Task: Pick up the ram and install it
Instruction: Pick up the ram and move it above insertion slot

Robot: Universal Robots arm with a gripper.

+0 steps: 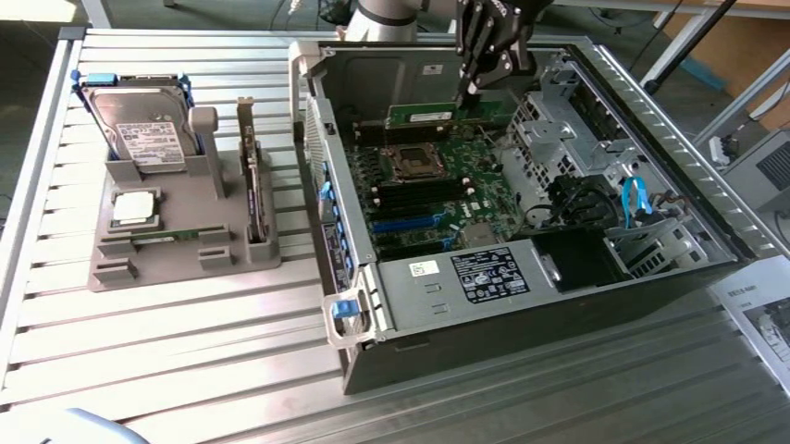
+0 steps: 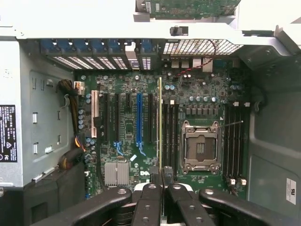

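1. The ram [image 1: 438, 115] hangs on edge over the open computer case [image 1: 494, 347], toward the desk's [image 1: 185, 351] far edge. Its long axis is level and parallel to the black memory slots [image 2: 170, 136].
2. My tool [image 2: 162, 181] is nearly pressed together, its black fingers pinching the ram's upper edge.
3. The ram is a thin green stick with a white label. The case is grey steel and the desk is slatted metal.

Exterior view: high, oblique, mid-distance, looking down on surface [image 1: 185, 361] and open computer case [image 1: 519, 351]. Wrist view: close, behind claw [image 2: 161, 175], facing into case. Shared: motherboard [image 2: 127, 94].
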